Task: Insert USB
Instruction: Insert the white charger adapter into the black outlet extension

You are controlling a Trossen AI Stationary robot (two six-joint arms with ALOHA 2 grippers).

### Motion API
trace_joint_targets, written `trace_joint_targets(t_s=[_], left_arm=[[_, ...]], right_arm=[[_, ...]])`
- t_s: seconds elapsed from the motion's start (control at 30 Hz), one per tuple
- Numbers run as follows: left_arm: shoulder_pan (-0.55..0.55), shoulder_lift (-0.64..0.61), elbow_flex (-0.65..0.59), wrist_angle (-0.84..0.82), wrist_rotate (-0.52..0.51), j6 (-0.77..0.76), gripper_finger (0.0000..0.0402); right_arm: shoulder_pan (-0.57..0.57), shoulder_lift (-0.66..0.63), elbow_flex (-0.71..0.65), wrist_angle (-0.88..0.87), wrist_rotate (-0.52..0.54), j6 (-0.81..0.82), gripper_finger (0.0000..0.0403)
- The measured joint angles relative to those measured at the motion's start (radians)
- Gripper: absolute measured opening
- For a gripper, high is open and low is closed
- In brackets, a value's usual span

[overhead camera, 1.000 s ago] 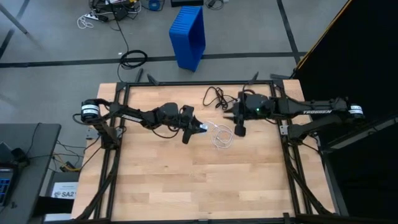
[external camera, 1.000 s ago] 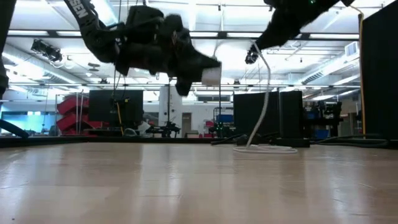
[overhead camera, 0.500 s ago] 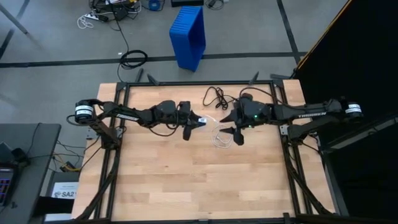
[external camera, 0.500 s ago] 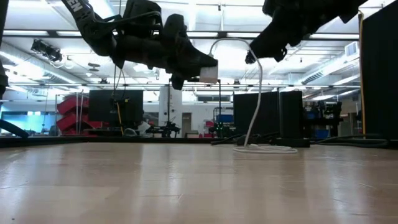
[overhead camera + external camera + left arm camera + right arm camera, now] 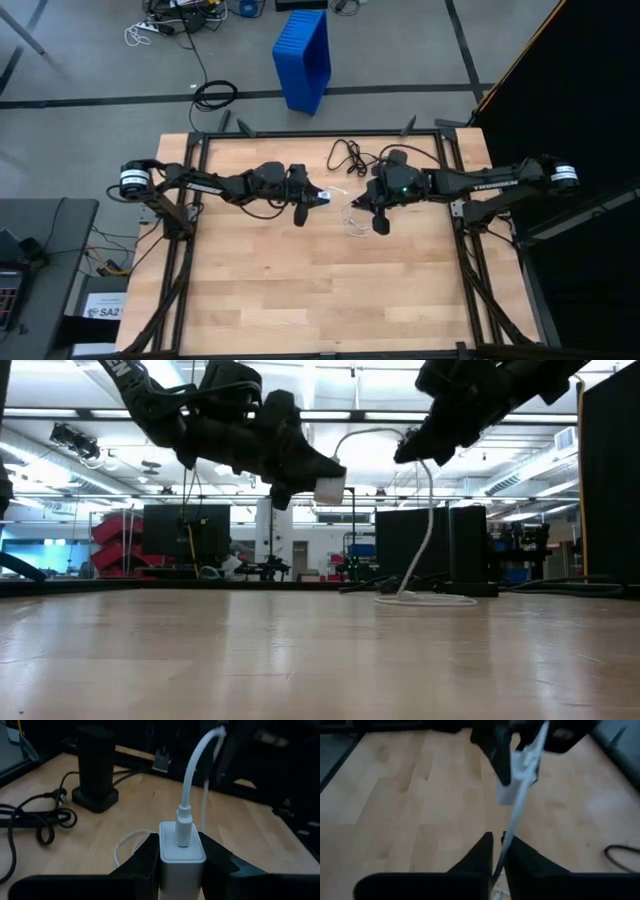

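Note:
The USB is a thin white cable; its plug (image 5: 184,827) sticks into the face of a white charger block (image 5: 181,857). The block sits between the fingers of my left gripper (image 5: 312,198), above the table's middle. From the plug the cable arches over (image 5: 370,432) to my right gripper (image 5: 405,452), which is shut on it just right of the block. Below that gripper the cable hangs down (image 5: 427,530) to its loop (image 5: 352,222), which lies flat on the table. My left gripper pinches the block's two opposite sides (image 5: 161,862) between its two fingers, coming about level from the table's left. The block is lifted clear, its socket face pointing away from the gripper toward the right arm. My right gripper pinches the cable (image 5: 502,847) between its two fingers, a short way behind the plug. The fingers slant down from the table's right and lie across the cable. The held stretch is clear of the table and the rest hangs slack.
A black adapter box (image 5: 95,770) with its thin black cord (image 5: 345,155) lies near the table's far edge, behind both grippers. A blue bin (image 5: 303,60) stands on the floor beyond the table. Bare wood stretches toward the near edge (image 5: 320,300).
My right gripper has gone toward the left gripper and a little down. The plug already sat in the block a second ago, and the cable arches between the two grippers.

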Motion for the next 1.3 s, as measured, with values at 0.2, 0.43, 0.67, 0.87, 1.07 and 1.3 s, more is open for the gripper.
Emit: trace_joint_targets(t_s=[0.2,0.43,0.67,0.87,1.07,1.3], left_arm=[[-0.005,-0.01,0.0,-0.075,0.155,-0.014,0.0074],[-0.065,-0.007,0.002,0.028,0.322,-0.046,0.0074],[-0.1,-0.005,0.001,0.241,0.479,-0.06,0.0074],[-0.107,-0.005,-0.001,0.477,0.518,-0.055,0.0074],[-0.094,-0.033,-0.001,0.522,0.466,-0.018,0.0074],[-0.072,-0.088,-0.001,0.514,0.266,0.12,0.0074]], right_arm=[[-0.028,-0.041,0.075,-0.074,0.181,-0.119,0.0001],[-0.103,0.033,0.256,-0.044,0.086,-0.264,0.0],[-0.13,0.234,0.463,-0.066,-0.019,-0.328,0.0],[-0.13,0.4,0.536,-0.116,-0.039,-0.334,0.0],[-0.134,0.449,0.534,-0.208,-0.063,-0.296,0.0001],[-0.142,0.408,0.528,-0.403,-0.077,-0.284,0.0008]])
